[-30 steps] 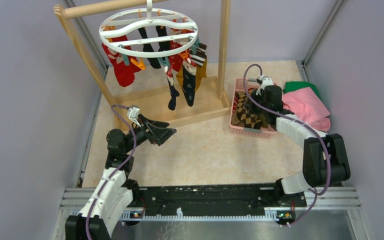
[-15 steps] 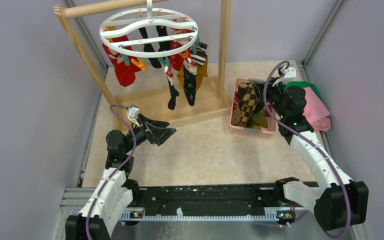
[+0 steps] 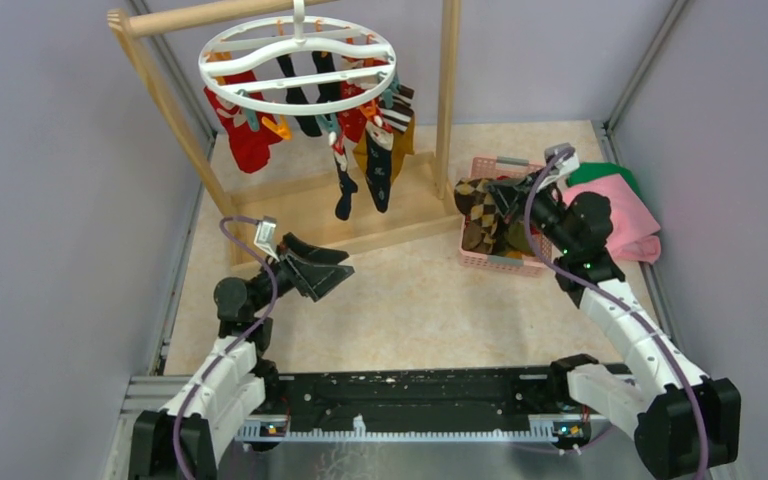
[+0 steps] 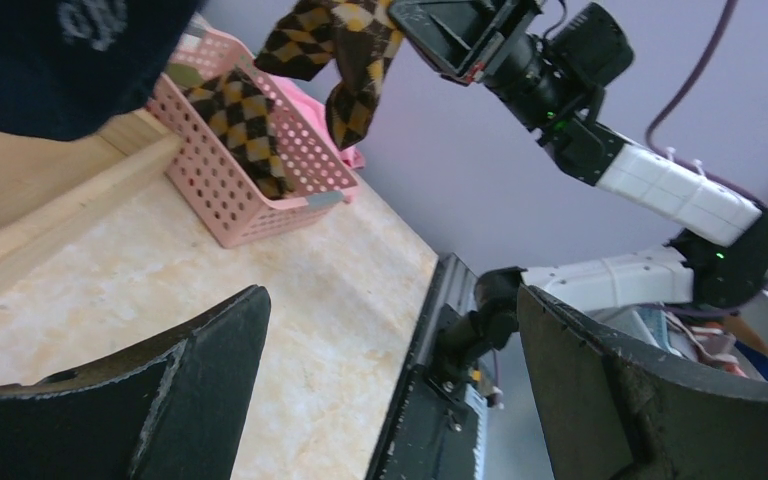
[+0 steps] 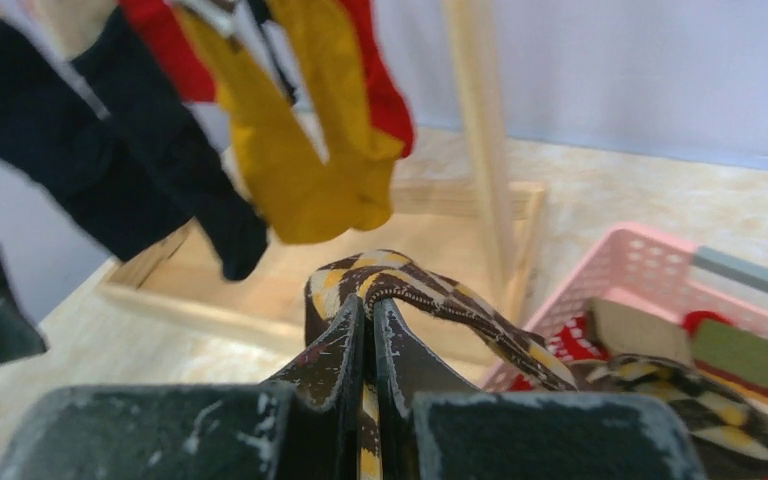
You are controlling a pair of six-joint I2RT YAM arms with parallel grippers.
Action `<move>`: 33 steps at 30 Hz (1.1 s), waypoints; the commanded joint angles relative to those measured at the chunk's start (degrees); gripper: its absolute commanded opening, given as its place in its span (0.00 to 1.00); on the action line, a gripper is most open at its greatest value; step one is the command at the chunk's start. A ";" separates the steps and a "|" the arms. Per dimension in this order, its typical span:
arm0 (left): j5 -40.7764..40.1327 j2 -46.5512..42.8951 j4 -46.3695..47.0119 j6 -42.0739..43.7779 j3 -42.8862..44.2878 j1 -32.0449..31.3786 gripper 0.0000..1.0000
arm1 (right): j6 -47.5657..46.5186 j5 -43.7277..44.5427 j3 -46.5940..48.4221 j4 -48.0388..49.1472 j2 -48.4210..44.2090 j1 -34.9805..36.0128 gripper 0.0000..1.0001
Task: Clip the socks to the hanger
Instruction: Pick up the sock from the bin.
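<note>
Over the near-left part of the table (image 3: 410,300) the left gripper (image 3: 322,268) hovers with its jaws spread wide and nothing between them. It sits almost where it was a second ago. Toward the right edge the right gripper (image 3: 500,192) is clenched on a brown argyle sock (image 3: 475,200), pinching a fold of it. A second ago it was down inside the pink basket (image 3: 505,264). Now it is raised, and the sock hangs over the basket's left end. More socks (image 3: 520,240) lie in the basket. The pink cloth (image 3: 625,215) and green cloth (image 3: 600,172) by the far-right corner are unmoved. At the far-left the hanger (image 3: 297,62) hangs from the wooden rack (image 3: 450,100), with red, black, navy and mustard socks clipped on, same as before.
</note>
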 commanded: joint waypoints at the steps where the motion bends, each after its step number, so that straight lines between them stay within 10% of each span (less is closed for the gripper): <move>1: -0.59 1.79 16.51 -6.30 -1.72 -3.20 0.99 | -0.82 -5.99 -2.00 5.14 -1.71 5.35 0.00; 33: -32.28 19.67 21.14 6.18 -0.21 -34.21 0.98 | 6.44 -0.52 -6.06 26.56 9.25 25.97 0.00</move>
